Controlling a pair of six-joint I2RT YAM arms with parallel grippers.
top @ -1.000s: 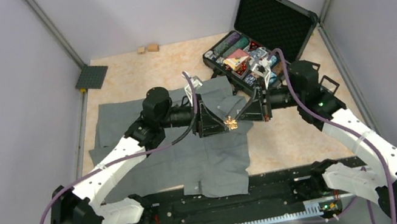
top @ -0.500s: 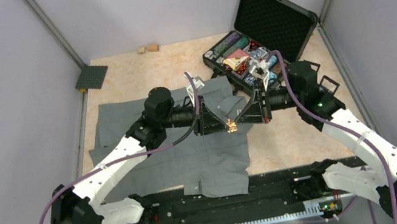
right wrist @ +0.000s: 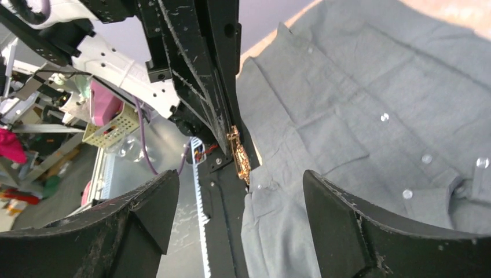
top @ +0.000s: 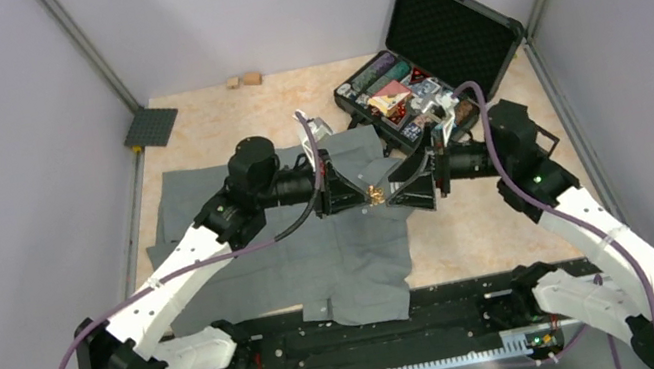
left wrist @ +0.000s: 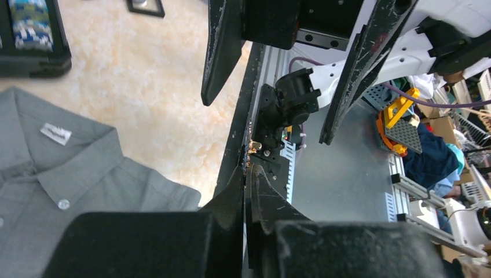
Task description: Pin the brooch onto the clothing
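Brooch (right wrist: 238, 155) pinched by left tool (top: 366, 198), right tool (right wrist: 238, 179) gaping empty just beside it, grey shirt (top: 314, 248) beneath.

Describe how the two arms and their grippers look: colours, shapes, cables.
Both the left arm and the right arm have white shells on the long links and bulky black joints. A purple cable loops along each. The left gripper and the right gripper are black, with broad, wedge-shaped fingers tapering to narrow tips, their faces scuffed with pale scratches.
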